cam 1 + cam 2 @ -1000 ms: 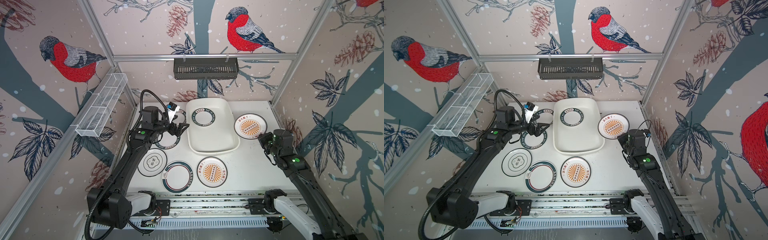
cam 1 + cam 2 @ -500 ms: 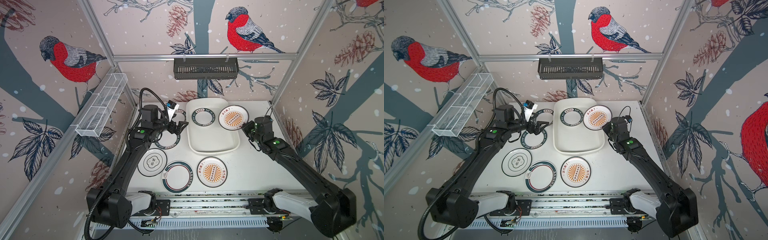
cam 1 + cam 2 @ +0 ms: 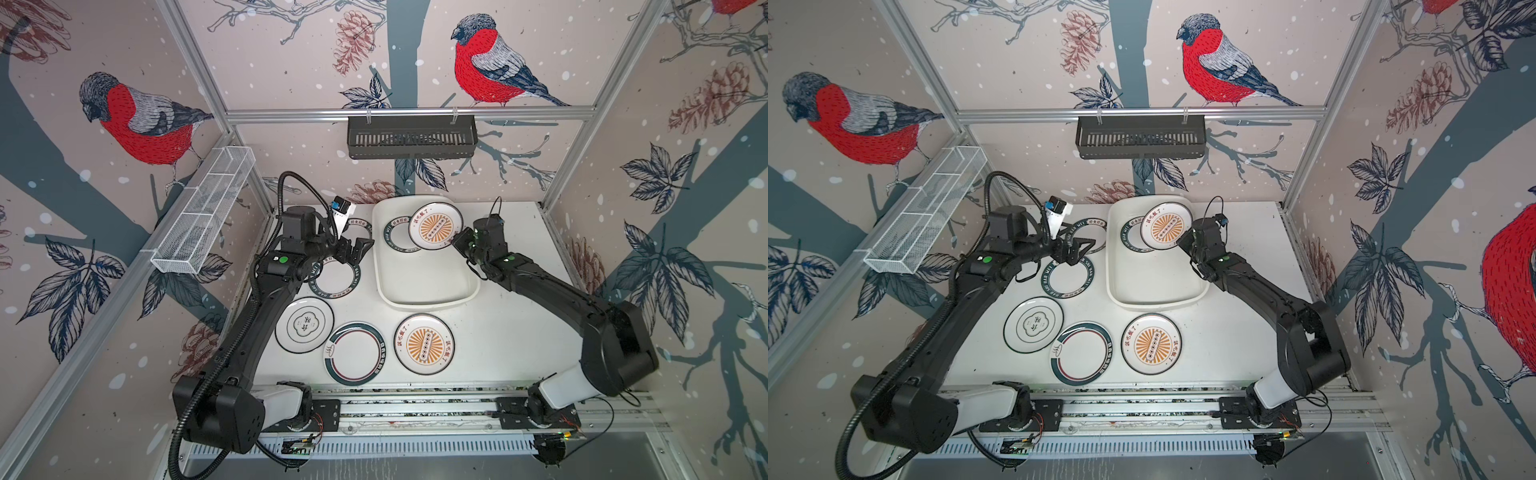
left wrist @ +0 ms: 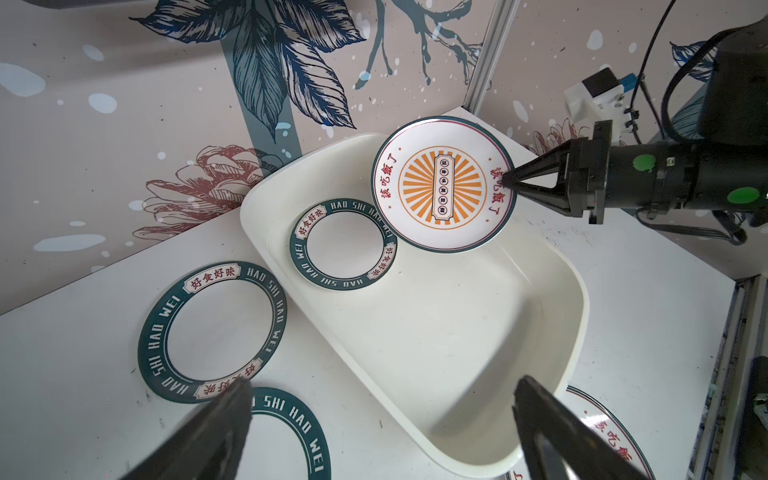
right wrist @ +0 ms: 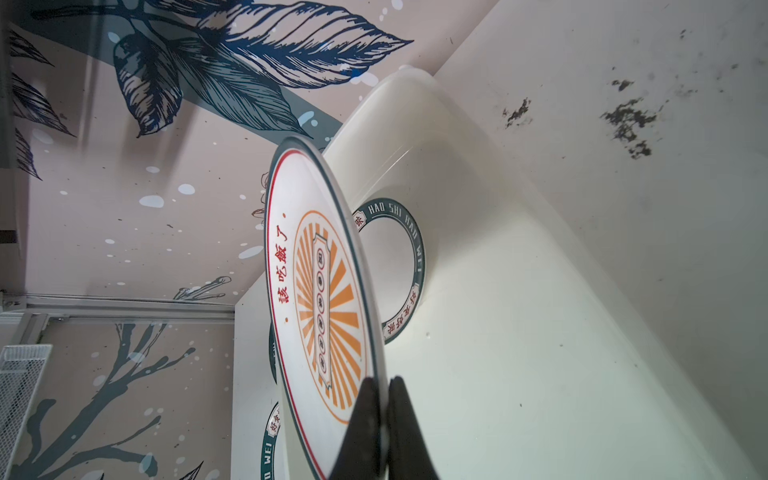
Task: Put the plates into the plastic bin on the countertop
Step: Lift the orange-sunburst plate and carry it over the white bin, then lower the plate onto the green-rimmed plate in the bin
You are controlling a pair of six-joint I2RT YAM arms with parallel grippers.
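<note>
My right gripper (image 3: 455,241) (image 5: 384,386) is shut on the rim of an orange sunburst plate (image 3: 434,226) (image 4: 442,185) and holds it tilted over the far end of the white plastic bin (image 3: 424,305). Under it, inside the bin, lies a teal-rimmed plate (image 4: 343,245), partly covered. My left gripper (image 3: 357,249) (image 4: 382,386) hangs open and empty over a teal-rimmed plate (image 3: 336,278) on the countertop (image 3: 511,324), left of the bin. Another teal plate (image 3: 359,226), a quatrefoil plate (image 3: 304,325), a teal-and-red-ringed plate (image 3: 354,353) and a second sunburst plate (image 3: 424,343) lie on the countertop.
A black slotted basket (image 3: 411,137) hangs on the back rail. A white wire-mesh tray (image 3: 203,216) is fixed to the left wall. Aluminium rails (image 3: 415,407) with both arm bases run along the front edge. Bare countertop shows right of the bin.
My right arm has lifted the sunburst plate from the countertop right of the bin and carried it left over the bin's far end. The left arm has barely moved.
</note>
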